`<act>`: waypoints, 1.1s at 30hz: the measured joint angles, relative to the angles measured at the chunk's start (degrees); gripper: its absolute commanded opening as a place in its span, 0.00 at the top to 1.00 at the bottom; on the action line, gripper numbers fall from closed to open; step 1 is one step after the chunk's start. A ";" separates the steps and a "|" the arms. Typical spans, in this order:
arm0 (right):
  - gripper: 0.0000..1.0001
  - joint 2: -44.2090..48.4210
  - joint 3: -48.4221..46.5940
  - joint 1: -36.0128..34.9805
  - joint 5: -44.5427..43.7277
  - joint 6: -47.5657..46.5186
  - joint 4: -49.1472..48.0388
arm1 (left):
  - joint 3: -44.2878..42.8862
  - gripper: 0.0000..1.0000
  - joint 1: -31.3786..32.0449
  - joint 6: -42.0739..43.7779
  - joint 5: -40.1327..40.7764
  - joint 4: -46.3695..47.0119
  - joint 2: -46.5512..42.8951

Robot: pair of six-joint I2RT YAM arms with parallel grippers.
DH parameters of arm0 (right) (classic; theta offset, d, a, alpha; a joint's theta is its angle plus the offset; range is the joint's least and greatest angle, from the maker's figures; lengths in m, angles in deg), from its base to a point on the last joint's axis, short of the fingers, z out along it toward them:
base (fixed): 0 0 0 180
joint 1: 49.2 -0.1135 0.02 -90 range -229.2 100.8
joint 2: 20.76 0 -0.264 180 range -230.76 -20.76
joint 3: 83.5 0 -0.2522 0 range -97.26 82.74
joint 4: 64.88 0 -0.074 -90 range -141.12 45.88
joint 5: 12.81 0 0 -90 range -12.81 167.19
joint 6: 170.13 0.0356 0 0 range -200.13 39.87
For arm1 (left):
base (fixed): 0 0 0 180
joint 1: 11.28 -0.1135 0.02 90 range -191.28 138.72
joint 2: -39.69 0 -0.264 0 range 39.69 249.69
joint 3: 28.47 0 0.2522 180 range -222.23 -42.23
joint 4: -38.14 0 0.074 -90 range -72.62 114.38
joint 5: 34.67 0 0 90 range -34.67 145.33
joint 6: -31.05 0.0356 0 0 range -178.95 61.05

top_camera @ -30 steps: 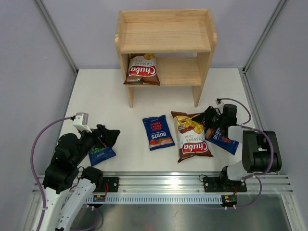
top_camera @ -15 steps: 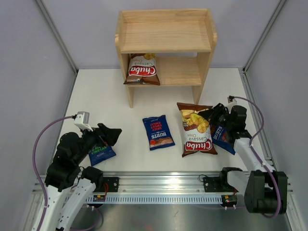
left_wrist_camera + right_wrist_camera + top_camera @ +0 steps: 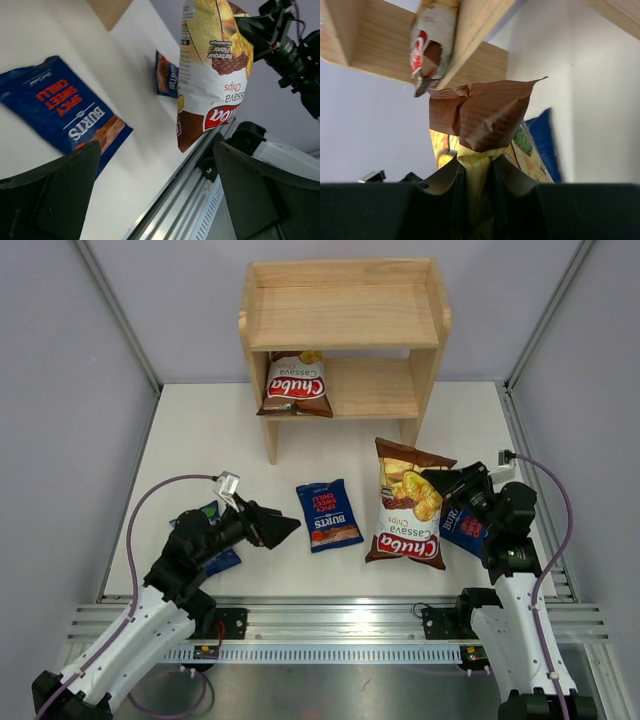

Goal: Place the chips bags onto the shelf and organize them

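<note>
— Brown bag [image 3: 405, 505]: where do we have it?
— Pinched near one end in our right gripper [image 3: 440, 483], off the table, long axis roughly upright. Our left gripper [image 3: 285, 530] hangs spread near a blue bag [image 3: 328, 515].

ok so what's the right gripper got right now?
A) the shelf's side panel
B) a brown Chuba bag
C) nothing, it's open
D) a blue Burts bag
B: in the right wrist view the right gripper is shut on the yellow part of the brown Chuba bag.
</note>
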 measured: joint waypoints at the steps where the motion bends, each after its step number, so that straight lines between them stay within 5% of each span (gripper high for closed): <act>1: 0.99 1.33 0.00 0.00 -0.02 1.75 0.04 | 0.57 0.01 1.05 -0.15 -0.13 2.51 0.37; 14: 1.00 12.87 0.02 0.00 -3.02 19.96 -2.10 | -2.36 0.01 23.26 3.37 7.61 23.78 21.97; 33: 1.00 16.92 3.17 0.00 -2.99 33.97 -8.15 | -13.99 0.01 34.47 9.35 8.02 36.13 41.64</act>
